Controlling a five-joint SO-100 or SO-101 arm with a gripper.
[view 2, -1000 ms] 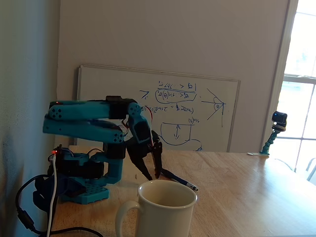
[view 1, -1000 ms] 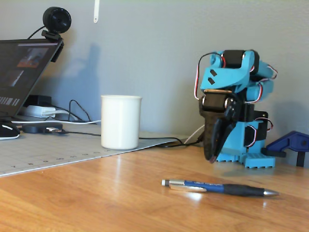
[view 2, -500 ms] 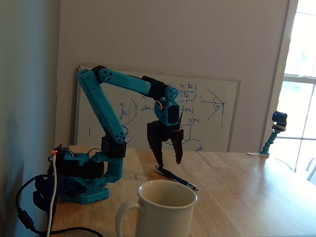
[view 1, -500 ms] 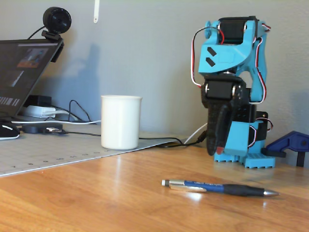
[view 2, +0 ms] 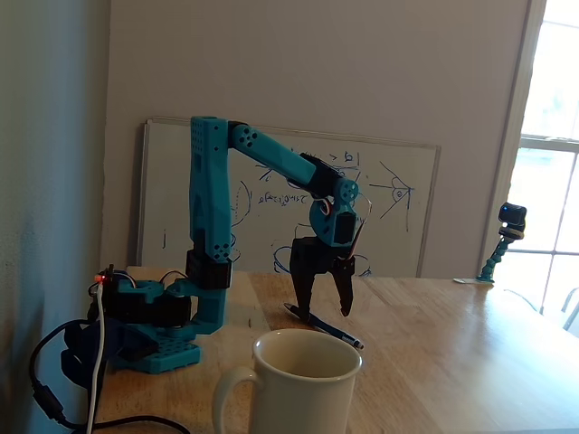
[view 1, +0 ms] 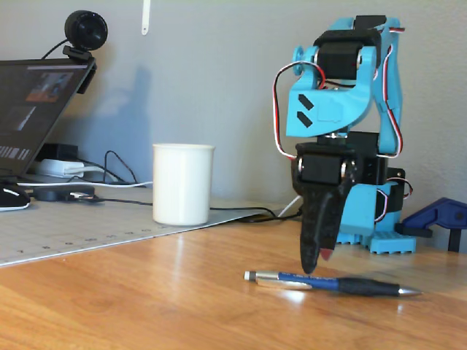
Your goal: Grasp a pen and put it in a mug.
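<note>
The wooden table [view 1: 146, 306] is carrying everything in both fixed views. The teal arm [view 2: 210, 226] is standing on its base at the table's edge, its upper link reaching out and the wrist folding downward. A whiteboard [view 2: 398, 212] is leaning against the wall behind it in a fixed view. The cream mug [view 1: 182, 184] is standing upright, well apart from the arm, sitting on a grey cutting mat [view 1: 66, 233] in a fixed view; in the other it [view 2: 303, 384] is filling the foreground, mouth open upward, handle to the view's left. A laptop [view 1: 33, 109] with a webcam [view 1: 86, 30] clipped on top is showing at the far left. The black gripper [view 2: 324, 315] is pointing straight down with its fingers spread apart, tips hanging just above the pen, one on each side; from the front [view 1: 315, 266] the fingers are overlapping, so the gap is not readable there. The pen [view 1: 332, 284] is lying flat on the wood directly under the gripper, long axis running left-right in that view, metal tip pointing right, clicker end left; in the other fixed view it [view 2: 330, 329] is lying diagonally, the nearer end angling toward the mug.
</note>
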